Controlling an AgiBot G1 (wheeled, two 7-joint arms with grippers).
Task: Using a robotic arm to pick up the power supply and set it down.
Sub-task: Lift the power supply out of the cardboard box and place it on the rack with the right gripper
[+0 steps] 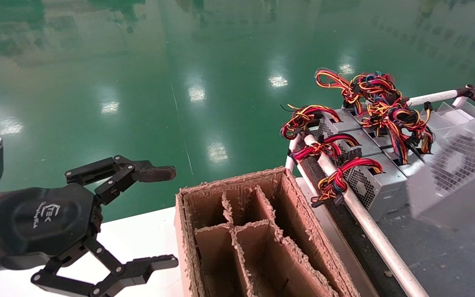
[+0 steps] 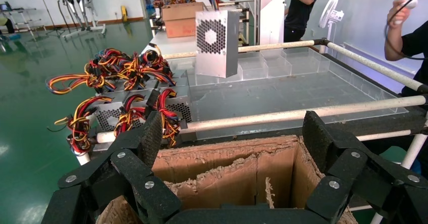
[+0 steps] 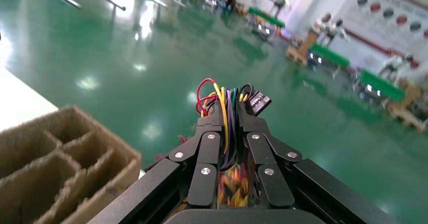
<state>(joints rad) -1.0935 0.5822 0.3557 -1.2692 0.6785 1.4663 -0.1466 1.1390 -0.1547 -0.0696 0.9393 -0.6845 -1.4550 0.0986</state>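
Observation:
The power supply (image 2: 217, 42), a grey metal box with a perforated fan grille, hangs upright in the air above the rack in the left wrist view. In the head view it is a blurred grey box (image 1: 456, 173) at the right. My right gripper (image 3: 229, 114) is shut on its bundle of red, yellow and black wires (image 3: 224, 95), and the box itself is hidden below the fingers. My left gripper (image 1: 172, 218) is open and holds nothing at the lower left, beside the cardboard box; in its own wrist view the left gripper (image 2: 234, 133) frames that box.
A brown cardboard box with dividers (image 1: 258, 231) stands on the white table (image 1: 138, 231). Several more power supplies with wire bundles (image 1: 361, 165) lie in a row on a rack with white pipe rails (image 1: 369, 227). A clear divided tray (image 2: 303, 72) sits on the rack. People (image 2: 303, 7) stand behind.

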